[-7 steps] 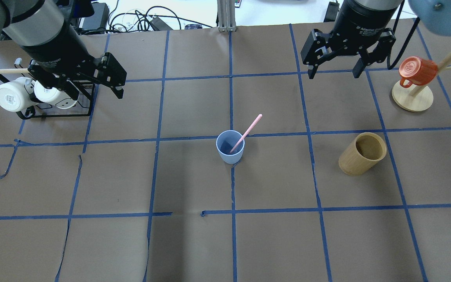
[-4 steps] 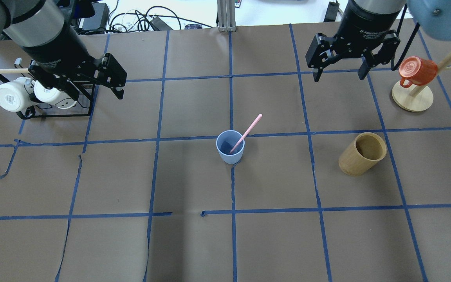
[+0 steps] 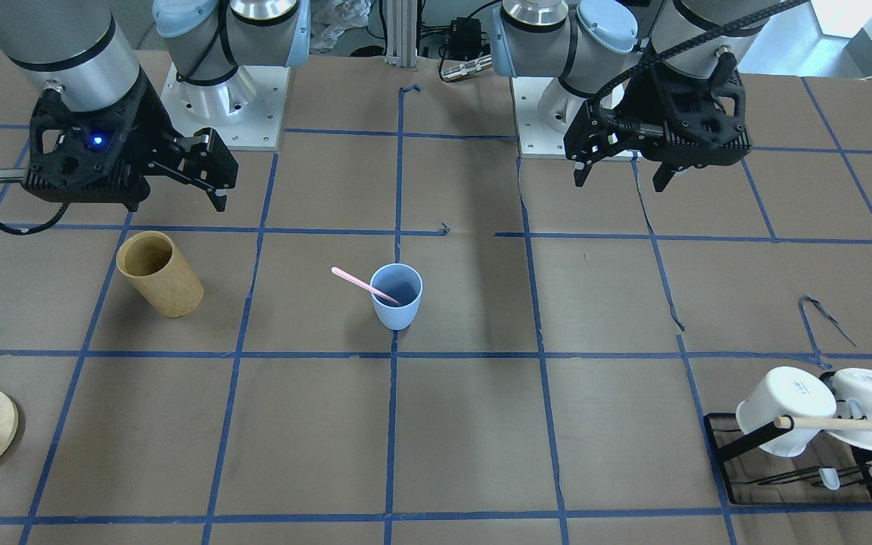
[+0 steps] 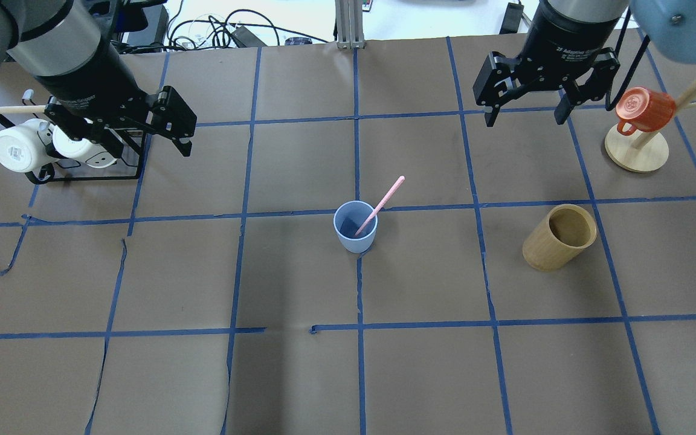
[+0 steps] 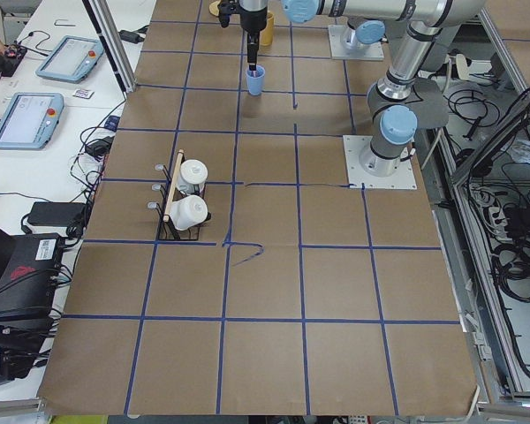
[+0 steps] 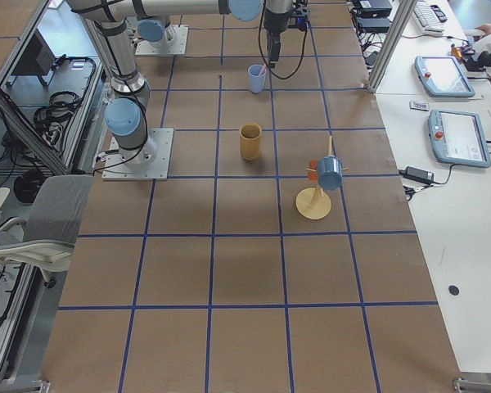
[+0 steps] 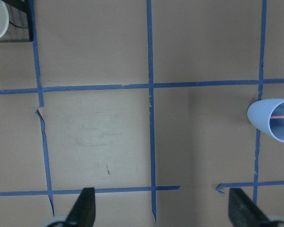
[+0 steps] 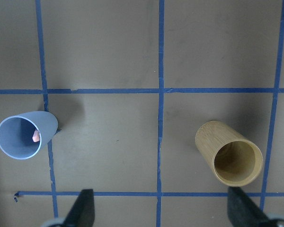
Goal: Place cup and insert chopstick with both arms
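The chopstick (image 4: 384,202) is propped in the cup (image 4: 355,237), tilted toward 1 o'clock. Left gripper (image 4: 151,150) is seen spread at 10 o'clock, right gripper (image 4: 525,119) at 2.

I count one blue cup (image 4: 355,239), one pink chopstick (image 4: 390,193), one bamboo cup (image 4: 544,251), two white cups (image 3: 780,412) (image 3: 871,397), one black rack (image 4: 91,178), one red mug (image 4: 647,109) and one wooden stand (image 4: 635,154) on the desk (image 4: 299,374); my left pincer (image 3: 621,180) and right pincer (image 4: 525,119) make two

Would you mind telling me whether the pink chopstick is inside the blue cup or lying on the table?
Inside: the pink chopstick leans against the rim of the upright blue cup, its lower end within it.
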### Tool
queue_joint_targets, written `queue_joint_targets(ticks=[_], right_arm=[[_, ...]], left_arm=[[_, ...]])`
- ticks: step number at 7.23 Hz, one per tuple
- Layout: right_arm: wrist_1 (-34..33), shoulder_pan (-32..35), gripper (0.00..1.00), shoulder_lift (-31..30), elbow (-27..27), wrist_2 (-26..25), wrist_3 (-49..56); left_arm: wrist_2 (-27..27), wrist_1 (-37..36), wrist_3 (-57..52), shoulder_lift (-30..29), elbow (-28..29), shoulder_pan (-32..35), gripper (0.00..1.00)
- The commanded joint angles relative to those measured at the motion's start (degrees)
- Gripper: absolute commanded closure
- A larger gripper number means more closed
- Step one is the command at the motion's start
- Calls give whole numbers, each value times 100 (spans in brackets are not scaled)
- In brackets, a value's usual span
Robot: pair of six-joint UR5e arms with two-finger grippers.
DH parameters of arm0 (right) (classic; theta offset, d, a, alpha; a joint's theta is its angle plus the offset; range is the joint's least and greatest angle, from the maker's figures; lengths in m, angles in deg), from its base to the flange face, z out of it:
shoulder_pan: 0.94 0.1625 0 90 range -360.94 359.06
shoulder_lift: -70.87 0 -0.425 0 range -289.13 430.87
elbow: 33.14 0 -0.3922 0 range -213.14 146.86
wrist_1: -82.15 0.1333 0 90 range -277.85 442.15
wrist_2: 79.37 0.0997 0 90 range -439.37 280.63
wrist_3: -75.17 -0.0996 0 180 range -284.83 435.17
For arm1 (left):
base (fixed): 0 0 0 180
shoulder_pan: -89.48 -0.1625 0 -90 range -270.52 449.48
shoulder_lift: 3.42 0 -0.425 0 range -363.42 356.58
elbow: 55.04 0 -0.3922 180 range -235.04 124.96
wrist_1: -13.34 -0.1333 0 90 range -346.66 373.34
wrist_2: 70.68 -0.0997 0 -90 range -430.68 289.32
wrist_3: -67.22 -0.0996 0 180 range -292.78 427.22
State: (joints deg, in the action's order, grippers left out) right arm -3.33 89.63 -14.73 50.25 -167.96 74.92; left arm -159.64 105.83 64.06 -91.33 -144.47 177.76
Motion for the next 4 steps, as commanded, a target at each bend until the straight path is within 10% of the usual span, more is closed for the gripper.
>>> queue_joint_targets(ticks=[1, 4], right_arm=[[22, 13, 0, -10, 1, 0, -1], [49, 22, 0, -18, 1, 0, -10]], left_arm=[[-7, -3, 0, 2, -5, -4, 0], [2, -29, 0, 2, 4, 5, 0]])
